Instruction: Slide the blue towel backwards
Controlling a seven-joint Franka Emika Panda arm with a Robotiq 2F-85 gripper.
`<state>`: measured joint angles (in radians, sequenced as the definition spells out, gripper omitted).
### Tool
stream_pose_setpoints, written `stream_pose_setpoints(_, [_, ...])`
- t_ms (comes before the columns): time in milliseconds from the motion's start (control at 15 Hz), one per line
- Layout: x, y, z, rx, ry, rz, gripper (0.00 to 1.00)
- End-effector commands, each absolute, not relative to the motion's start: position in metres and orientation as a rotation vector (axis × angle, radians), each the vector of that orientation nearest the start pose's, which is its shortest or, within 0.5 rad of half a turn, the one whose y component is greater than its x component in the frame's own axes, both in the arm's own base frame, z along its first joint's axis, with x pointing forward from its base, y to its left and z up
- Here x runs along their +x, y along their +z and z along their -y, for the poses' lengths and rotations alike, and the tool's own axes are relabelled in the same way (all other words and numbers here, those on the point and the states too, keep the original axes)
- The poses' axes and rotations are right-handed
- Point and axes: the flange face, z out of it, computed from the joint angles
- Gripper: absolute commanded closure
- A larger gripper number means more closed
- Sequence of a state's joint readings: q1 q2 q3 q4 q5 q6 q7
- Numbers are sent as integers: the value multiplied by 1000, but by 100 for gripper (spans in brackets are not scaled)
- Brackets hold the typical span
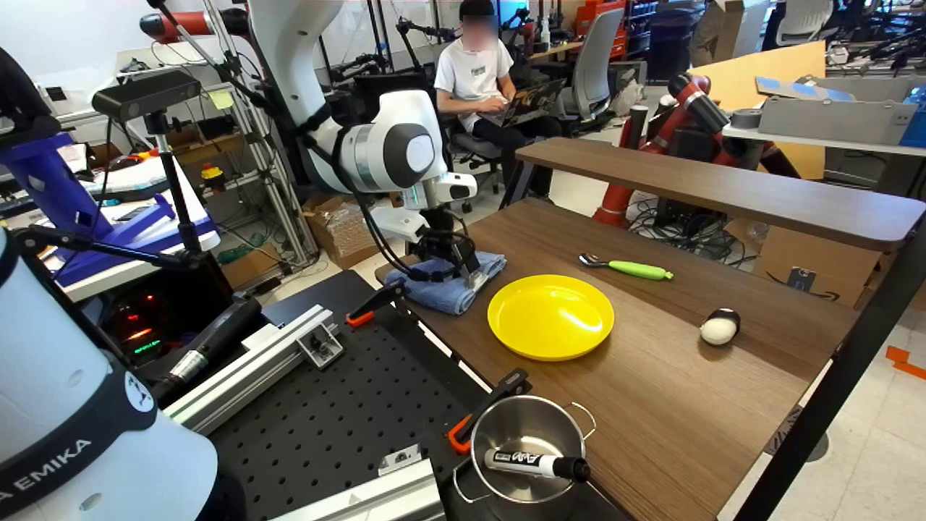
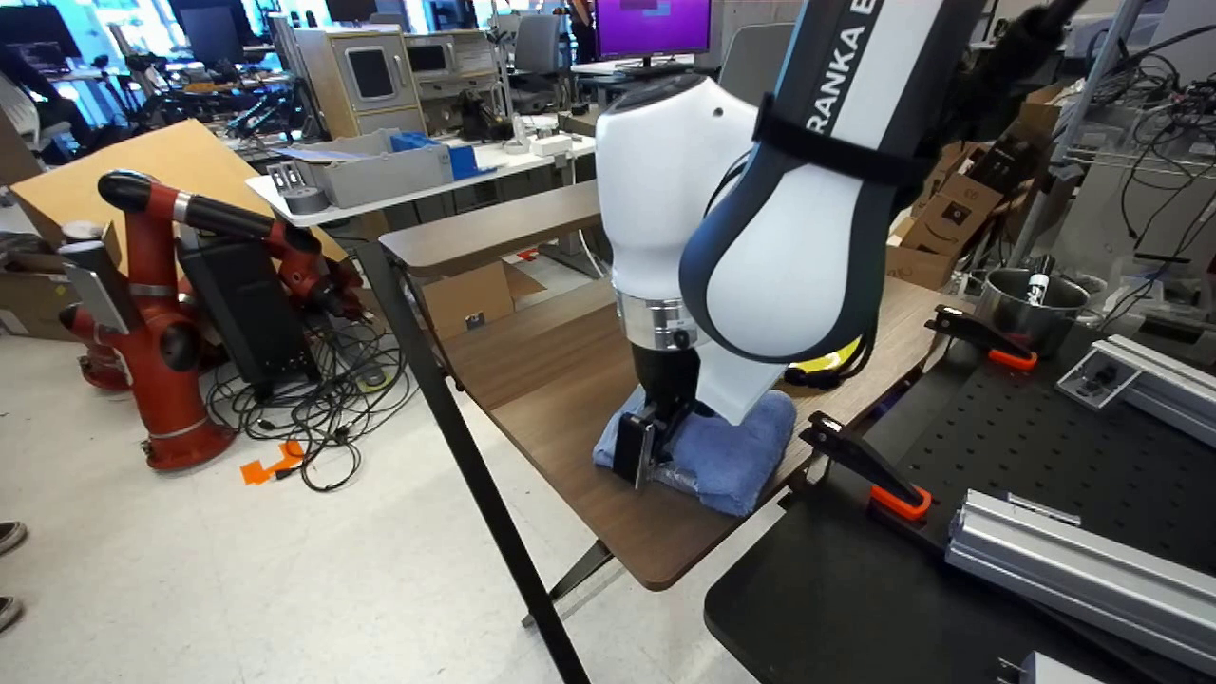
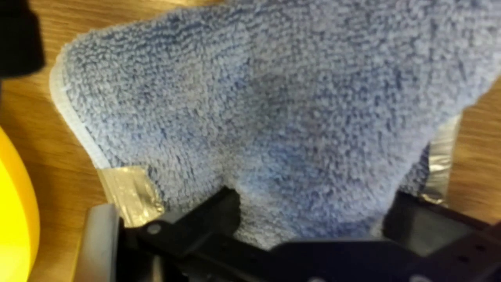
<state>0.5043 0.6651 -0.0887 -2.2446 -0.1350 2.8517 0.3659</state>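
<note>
The blue towel lies folded on the brown table near its corner, beside the yellow plate. It also shows in an exterior view and fills most of the wrist view. My gripper points down onto the towel; it also shows in an exterior view. In the wrist view my gripper has its fingers wide apart, with towel cloth between and under them. Shiny silver strips show on the towel beside each finger. The plate's edge is at the wrist view's left.
A metal pot holding a marker stands at the table's near edge. Black-and-orange clamps grip the edge. A green-handled utensil, a white-and-black round object and a raised shelf are further off.
</note>
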Motion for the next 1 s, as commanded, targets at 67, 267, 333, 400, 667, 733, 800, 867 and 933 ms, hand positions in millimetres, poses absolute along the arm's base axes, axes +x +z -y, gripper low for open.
stream_pose_setpoints(67, [473,93,-187,-3210,111,332,0])
stream_pose_setpoints(267, [479,118,-180,-3210,111,326,0])
stream_pose_setpoints(333, [478,127,-179,-3216,93,313,0])
stream_pose_setpoints(400, [475,136,-179,-3216,76,310,0])
stream_pose_setpoints(667, [453,172,-179,-3195,-4,325,0])
stream_pose_setpoints(733, [446,181,-179,-3188,-18,330,0])
stream_pose_setpoints(800, [439,190,-178,-3182,-31,330,0])
stream_pose_setpoints(867, [432,200,-178,-3176,-47,325,0])
stream_pose_setpoints(933, [427,208,-176,-3167,-62,323,0])
